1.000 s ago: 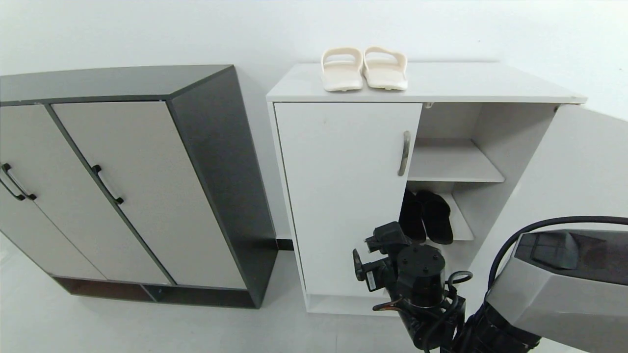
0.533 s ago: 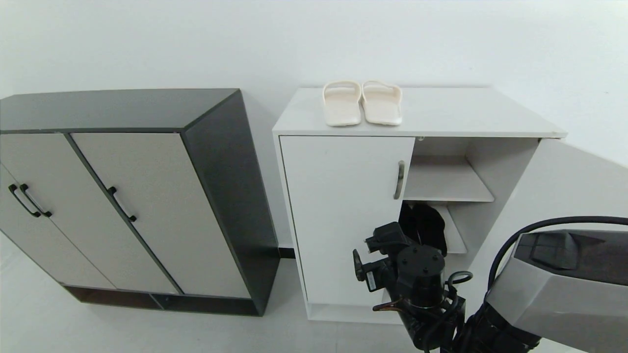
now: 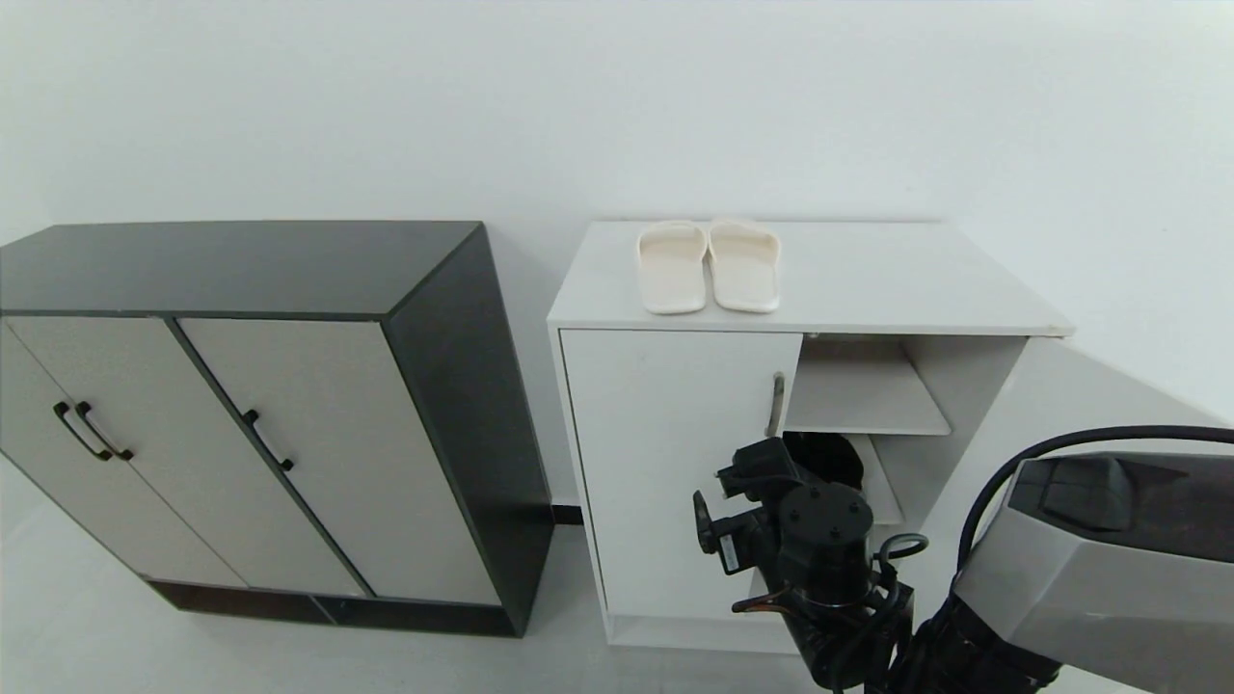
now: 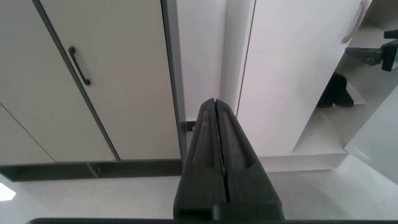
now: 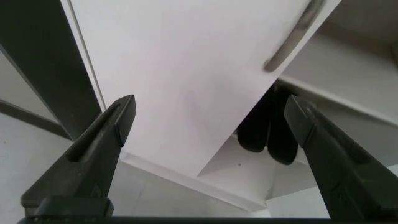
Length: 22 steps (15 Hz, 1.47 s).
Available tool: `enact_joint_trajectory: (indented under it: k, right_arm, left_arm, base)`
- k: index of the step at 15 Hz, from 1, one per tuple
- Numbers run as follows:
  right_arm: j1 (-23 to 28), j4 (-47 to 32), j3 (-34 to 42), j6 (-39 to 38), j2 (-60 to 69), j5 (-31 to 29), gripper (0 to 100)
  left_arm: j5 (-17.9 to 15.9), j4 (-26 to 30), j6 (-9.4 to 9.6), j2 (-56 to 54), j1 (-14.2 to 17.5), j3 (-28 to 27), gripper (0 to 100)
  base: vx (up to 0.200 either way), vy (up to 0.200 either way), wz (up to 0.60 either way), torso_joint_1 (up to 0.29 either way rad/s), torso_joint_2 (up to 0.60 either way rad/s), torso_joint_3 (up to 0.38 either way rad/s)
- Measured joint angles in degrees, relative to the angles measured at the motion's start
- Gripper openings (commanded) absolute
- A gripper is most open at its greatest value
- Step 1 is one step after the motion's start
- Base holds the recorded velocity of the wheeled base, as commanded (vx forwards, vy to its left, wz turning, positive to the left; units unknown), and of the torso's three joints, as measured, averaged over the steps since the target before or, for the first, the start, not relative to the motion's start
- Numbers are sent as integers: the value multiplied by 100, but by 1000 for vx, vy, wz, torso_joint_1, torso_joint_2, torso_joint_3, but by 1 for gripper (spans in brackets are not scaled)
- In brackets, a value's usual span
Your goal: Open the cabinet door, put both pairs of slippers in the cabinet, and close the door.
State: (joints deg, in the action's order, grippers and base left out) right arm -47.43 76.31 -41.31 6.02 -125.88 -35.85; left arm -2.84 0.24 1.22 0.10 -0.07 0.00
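Your right end effector (image 5: 208, 109), low and right of centre in the head view, hangs empty and spread wide before the white cabinet (image 3: 665, 482). The left end effector (image 4: 215, 112) is pinched closed on nothing. Beyond, black slippers (image 5: 268, 134) sit on the lower shelf. Cream slippers (image 3: 709, 265) lie higher, atop the cabinet, lengthwise toward the wall (image 3: 617, 116).

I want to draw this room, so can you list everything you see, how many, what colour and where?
white cabinet: one, white, against the wall, right door open, left door shut
dark cabinet: one, black with three grey doors, left of the white cabinet, shut
cream slippers: one pair, cream, side by side on top of the white cabinet
black slippers: one pair, black, on a lower shelf inside it
left gripper: one, black, shut, facing the gap between the cabinets
right gripper: one, black, open, before the shut door
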Motion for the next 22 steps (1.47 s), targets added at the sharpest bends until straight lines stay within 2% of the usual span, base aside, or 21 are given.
enact_joint_trajectory:
  k: [3,8,12,15,17,19,22]
  right_arm:
    - [6,32,-2,84,5,2,100]
    - [88,-11,-144,339,28,-6,100]
    - [37,-1440,-505,-85,416,-28,100]
    - [-101,-3193,-990,-859,870,-110,100]
    - [-204,-4117,-1536,-1462,1135,-433,100]
    - [-265,-4323,-2004,-1715,1259,-818,100]
    - [-289,-4323,-2426,-1968,1312,-934,100]
  left_arm:
    - [2,-4,1,0,-2,0,0]
    - [2,2,0,0,0,0,0]
    - [0,2,9,0,-4,0,0]
    - [-5,2,11,0,-2,0,0]
    - [-5,2,11,0,-2,0,0]
    - [-5,2,11,0,-2,0,0]
    - [-5,2,11,0,0,0,0]
  base:
    - [0,0,0,217,-492,-290]
    - [0,0,0,38,-81,-44]
    - [0,0,0,0,0,0]
    - [0,0,0,0,0,0]
    - [0,0,0,0,0,0]
    - [0,0,0,0,0,0]
    - [0,0,0,0,0,0]
